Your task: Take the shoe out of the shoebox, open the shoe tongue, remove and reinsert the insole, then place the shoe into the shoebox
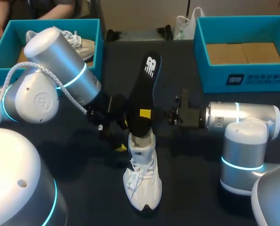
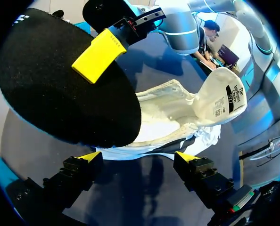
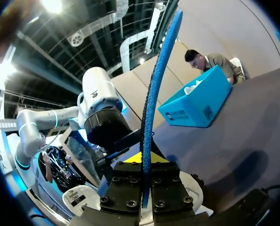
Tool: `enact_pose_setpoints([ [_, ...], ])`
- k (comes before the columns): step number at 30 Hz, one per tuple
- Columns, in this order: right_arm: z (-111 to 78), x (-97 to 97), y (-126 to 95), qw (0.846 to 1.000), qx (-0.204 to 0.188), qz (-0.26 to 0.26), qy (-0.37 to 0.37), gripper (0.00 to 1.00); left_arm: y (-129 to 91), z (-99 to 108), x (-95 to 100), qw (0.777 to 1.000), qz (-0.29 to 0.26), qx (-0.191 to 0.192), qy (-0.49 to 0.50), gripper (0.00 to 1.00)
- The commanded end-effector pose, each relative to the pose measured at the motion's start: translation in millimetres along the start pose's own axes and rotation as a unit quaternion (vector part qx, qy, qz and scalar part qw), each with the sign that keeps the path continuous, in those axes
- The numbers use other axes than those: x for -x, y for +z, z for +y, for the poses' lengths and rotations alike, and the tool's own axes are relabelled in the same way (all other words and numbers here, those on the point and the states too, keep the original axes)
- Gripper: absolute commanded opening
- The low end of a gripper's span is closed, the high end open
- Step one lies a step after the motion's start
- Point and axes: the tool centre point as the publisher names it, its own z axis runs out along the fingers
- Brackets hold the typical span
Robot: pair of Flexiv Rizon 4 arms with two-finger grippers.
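- Black insole (image 1: pixel 142 89) stands nearly upright in the head view, with its lower end just above the opening of the white shoe (image 1: pixel 143 181). The shoe rests on its sole on the dark table (image 1: pixel 192 160).
- The right gripper (image 1: pixel 144 113) comes in from the side and is clamped on the insole about halfway up, with one yellow tip flat on its black face.
- The left gripper (image 1: pixel 122 136) sits just beside the shoe's opening on the other side, below the right gripper and holding nothing.
- Well behind the grippers are two blue boxes. The left shoebox (image 1: pixel 55 22) has a second shoe (image 1: pixel 83 44) in it, and the right shoebox (image 1: pixel 243 77) shows only its cardboard floor.
- In the left wrist view, the left gripper (image 2: pixel 137 157) has its fingers spread wide apart. The shoe (image 2: pixel 173 117) lies just ahead of them, and I cannot tell whether they touch it.
- The tongue (image 2: pixel 220 99) is pulled out and forward, so its labelled underside shows.
- The insole (image 2: pixel 60 80) rises ahead of the fingers, and the right gripper's yellow finger (image 2: pixel 98 55) presses on it.
- In the right wrist view, the right gripper (image 3: pixel 144 188) is closed on the insole (image 3: pixel 154 89). It is seen edge-on as a thin blue strip running straight out from between the fingers.
- The left arm (image 3: pixel 100 110) is just beyond the insole, and a blue shoebox (image 3: pixel 196 101) stands farther off on the table.
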Motion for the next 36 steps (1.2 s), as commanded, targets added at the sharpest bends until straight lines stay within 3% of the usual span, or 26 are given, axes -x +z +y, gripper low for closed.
enact_pose_setpoints([
  [1, -1.7, 1.7, -5, 1.000, -0.003, 0.004, -0.003, 0.00, 0, 0, -0.5, 1.000, -0.001, 0.001, 0.000, 1.00],
  [20, -15.5, 2.9, -5, 0.999, -0.035, 0.033, -0.012, 0.00, 0, 0, -0.5, 1.000, -0.001, 0.001, 0.000, 1.00],
  [36, -36.5, -2.8, -5, 0.999, -0.049, 0.009, -0.010, 0.00, 0, 0, -0.5, 1.000, -0.001, 0.001, 0.000, 1.00],
])
